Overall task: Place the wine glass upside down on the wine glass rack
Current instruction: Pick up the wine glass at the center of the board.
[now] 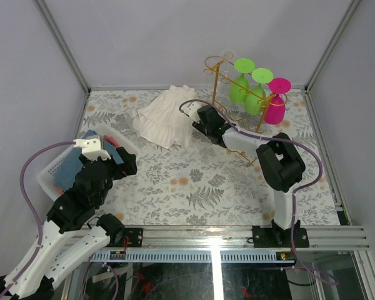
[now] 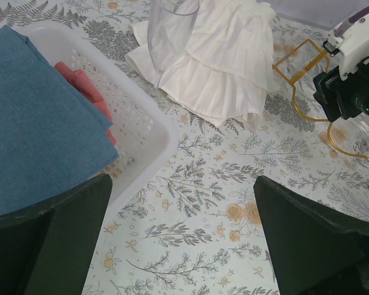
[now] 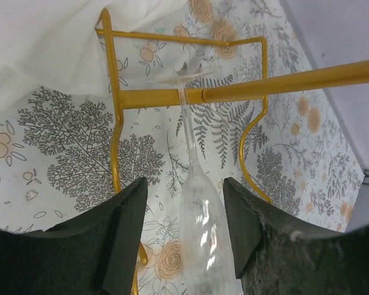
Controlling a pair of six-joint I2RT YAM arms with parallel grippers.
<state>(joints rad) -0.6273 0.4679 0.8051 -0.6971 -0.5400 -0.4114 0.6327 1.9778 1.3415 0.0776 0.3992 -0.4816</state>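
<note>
Wine glass: the clear wine glass [image 3: 200, 246] is sitting between the right tool's fingers in the right wrist view. Its bowl is nearest the camera and its thin stem is running toward 12 o'clock, up to a gold rail. Its foot is lying at that rail; whether it is seated on it I cannot tell.
Right tool [image 3: 184, 187]: it is standing partly apart around the bowl and not clamping it. A gap is showing on the 9 o'clock side, and the 3 o'clock finger is lying just beside the glass.
Wine glass rack [image 3: 283, 82]: it is standing at 1 o'clock on the worktop [image 1: 194, 181], near the far right corner.
Other glasses: two green glasses [image 1: 240, 87] and a pink glass [image 1: 275, 107] are hanging upside down on the rack.
Left tool [image 2: 183, 181]: it is gaping fully wide and gripping nothing, hovering over the worktop at 9 o'clock, just beside the white basket [image 2: 147, 132].
Basket contents: a blue cloth [image 2: 37, 123] is lying over a red cloth [image 2: 89, 92].
White cloth [image 1: 165, 115]: it is lying crumpled at 11 o'clock, between the basket and the rack.
</note>
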